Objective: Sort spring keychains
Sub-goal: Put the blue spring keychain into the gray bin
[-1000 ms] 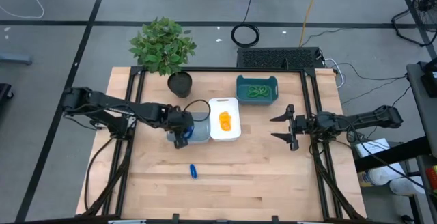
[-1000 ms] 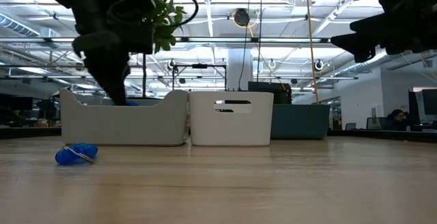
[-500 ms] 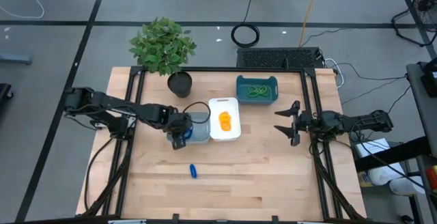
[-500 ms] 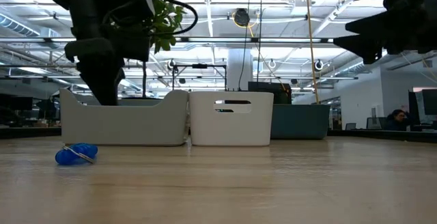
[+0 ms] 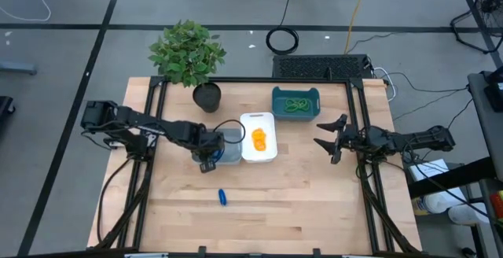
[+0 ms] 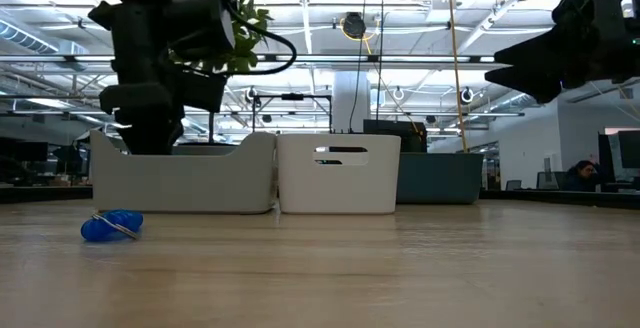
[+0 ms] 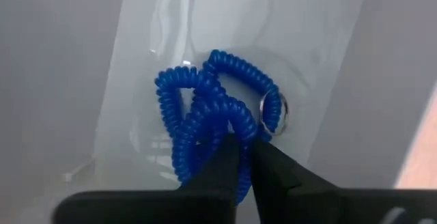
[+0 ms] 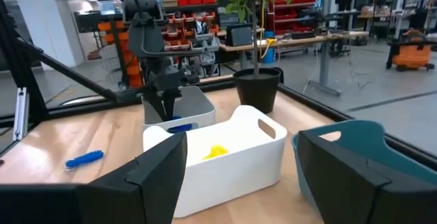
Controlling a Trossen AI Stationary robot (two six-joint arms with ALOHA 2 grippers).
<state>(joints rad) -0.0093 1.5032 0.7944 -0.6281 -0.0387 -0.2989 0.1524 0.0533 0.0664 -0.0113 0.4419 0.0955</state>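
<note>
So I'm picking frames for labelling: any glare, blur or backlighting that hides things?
Low view: bright ceiling lights backlight the left end effector into a silhouette. Left wrist view: the dark fingers are blurred up close, with glare on the grey plastic tray, while the blue coiled spring keychains stay sharp. High view: evenly lit.

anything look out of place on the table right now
One blue keychain lies loose on the bare table, apart from the trays. The other blue ones sit in the grey tray under the left gripper; orange ones are in the white tray, green in the teal tray. Nothing looks spilled or damaged.
</note>
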